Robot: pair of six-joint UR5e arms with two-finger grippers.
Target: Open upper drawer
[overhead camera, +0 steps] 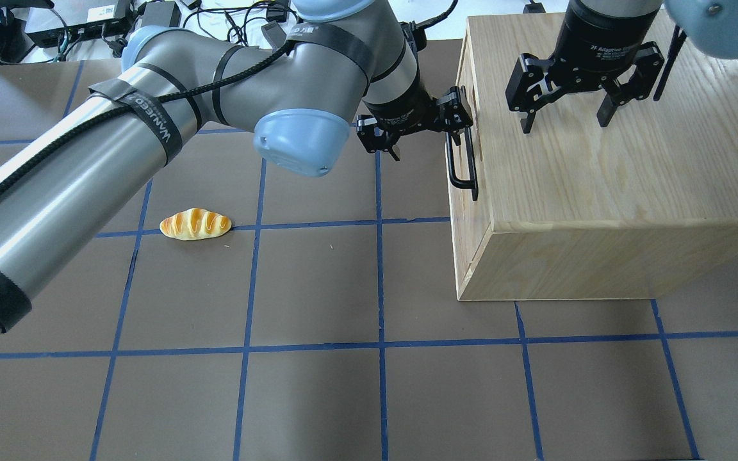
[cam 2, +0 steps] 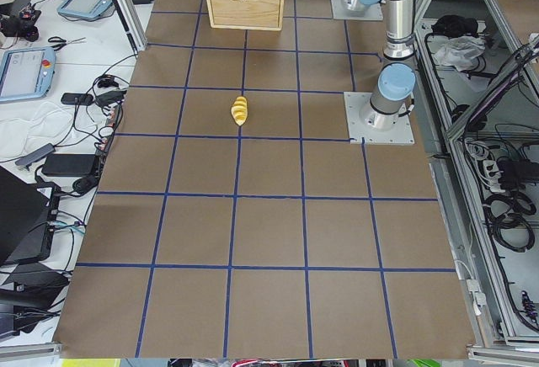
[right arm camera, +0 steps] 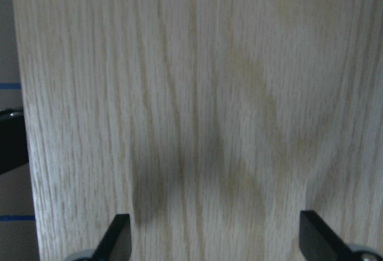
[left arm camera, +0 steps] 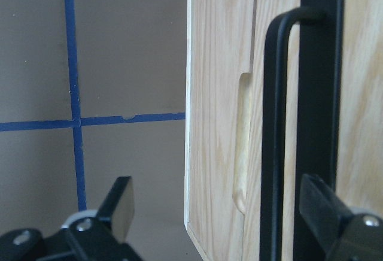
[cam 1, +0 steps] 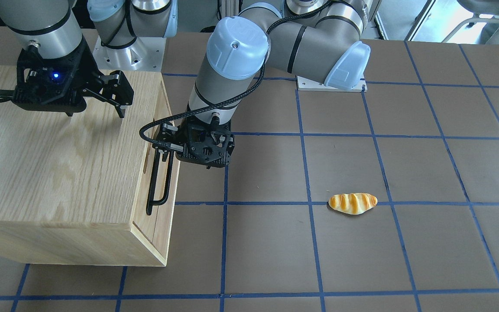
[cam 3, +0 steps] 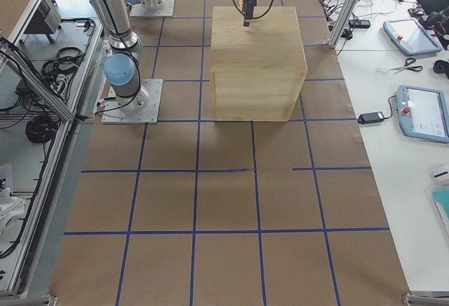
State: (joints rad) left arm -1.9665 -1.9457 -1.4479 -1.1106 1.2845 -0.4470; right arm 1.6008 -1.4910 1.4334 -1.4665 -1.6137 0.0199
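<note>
The upper drawer (overhead camera: pixel 478 214) sits flush in the front of the oak cabinet (overhead camera: pixel 612 179), its front facing the table's middle. Its long black bar handle (overhead camera: pixel 462 160) also shows in the front view (cam 1: pixel 163 182) and the left wrist view (left arm camera: pixel 272 153). My left gripper (overhead camera: pixel 430 137) is open at the handle's far end. In the left wrist view (left arm camera: pixel 221 213) the bar stands between the fingers, close to the right finger (left arm camera: pixel 323 213). My right gripper (overhead camera: pixel 564 125) is open and empty, pointing down just over the cabinet's grained top (right arm camera: pixel 191 93).
A toy bread roll (overhead camera: pixel 195 224) lies on the brown mat with the blue tape grid, well left of the cabinet; it also shows in the front view (cam 1: pixel 352 203). The left arm's elbow (cam 1: pixel 319 47) reaches across the table's middle.
</note>
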